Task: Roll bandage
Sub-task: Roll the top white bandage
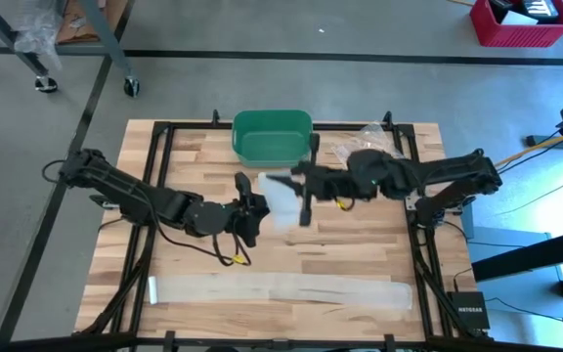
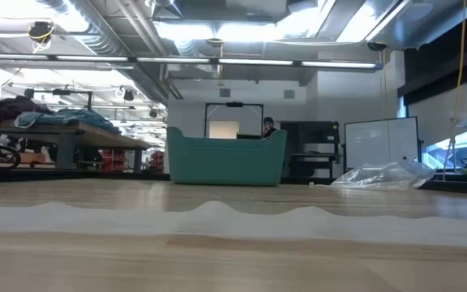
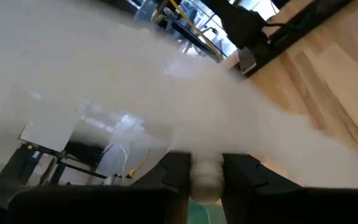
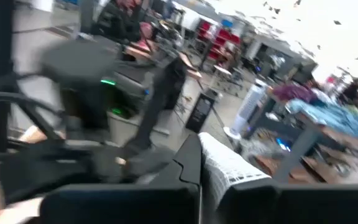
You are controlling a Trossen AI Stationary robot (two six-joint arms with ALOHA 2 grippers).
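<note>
one flat bandage strip (image 1: 281,290), two tools holding one bandage (image 1: 281,202).

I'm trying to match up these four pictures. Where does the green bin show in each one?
High view: green bin at the table's far edge, centre.
Low view: green bin mid-picture, beyond the flat bandage strip.
Left wrist view: not identifiable.
Right wrist view: not in it.
Shared landmark: the wooden table.

The right gripper (image 4: 199,171) has its two dark fingers (image 4: 188,165) pressed together on a strip of white mesh bandage (image 4: 225,168), which runs between them. Beyond it the room is blurred: a dark arm (image 4: 73,155) close by, a fan (image 4: 248,112) on the floor, and cluttered tables (image 4: 316,118) farther off.
</note>
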